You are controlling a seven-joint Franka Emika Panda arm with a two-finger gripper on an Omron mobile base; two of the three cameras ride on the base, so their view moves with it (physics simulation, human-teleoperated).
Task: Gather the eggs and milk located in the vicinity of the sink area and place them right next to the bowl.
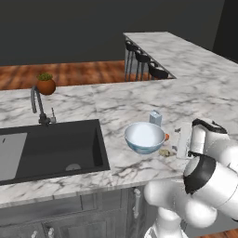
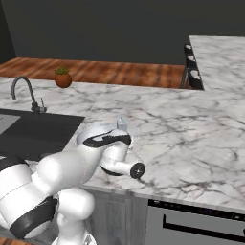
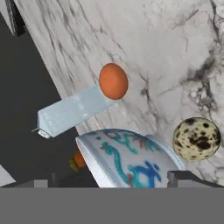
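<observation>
The bowl [image 1: 145, 137] was seen on the marble tabletop [image 1: 116, 102], to the right of the black sink [image 1: 51, 148], with the milk [image 1: 155, 118] standing just behind it on the far side. A speckled egg [image 3: 196, 138] lay on the tabletop just beside the bowl's near right side, and an orange egg [image 3: 113, 81] sat by the bowl's right rim, next to the milk. The jaws were held wide apart to the right of the bowl with nothing between them.
</observation>
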